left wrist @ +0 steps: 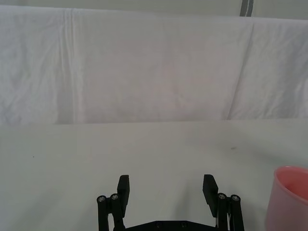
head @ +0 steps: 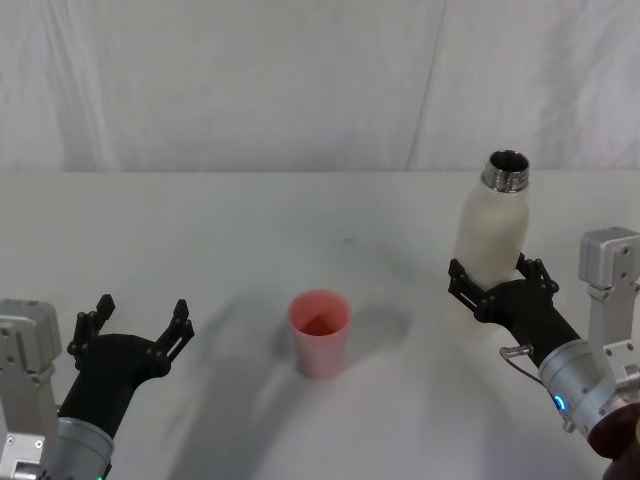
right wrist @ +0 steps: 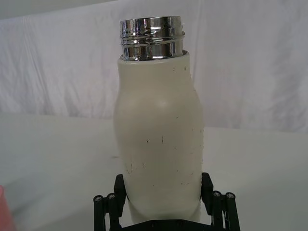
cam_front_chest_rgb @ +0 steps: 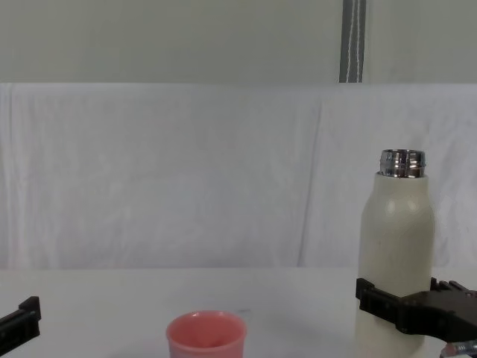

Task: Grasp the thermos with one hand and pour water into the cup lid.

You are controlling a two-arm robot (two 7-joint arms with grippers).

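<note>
The cream-white thermos (head: 492, 235) stands upright at the right of the table, its steel neck uncapped. My right gripper (head: 497, 272) grips it low on the body, a finger pressed to each side; the right wrist view shows the thermos (right wrist: 159, 134) between the black fingers (right wrist: 207, 185). The pink cup lid (head: 320, 330) stands open side up near the table's middle, left of the thermos and apart from it. At the lower left, my left gripper (head: 141, 312) hangs open and holds nothing. The cup lid (left wrist: 291, 197) lies off to its side.
The white table (head: 200, 230) runs back to a white cloth backdrop (head: 300, 80). A vertical grey strip (cam_front_chest_rgb: 353, 41) shows on the wall behind. In the chest view the cup lid (cam_front_chest_rgb: 206, 339) stands lower left of the thermos (cam_front_chest_rgb: 395, 246).
</note>
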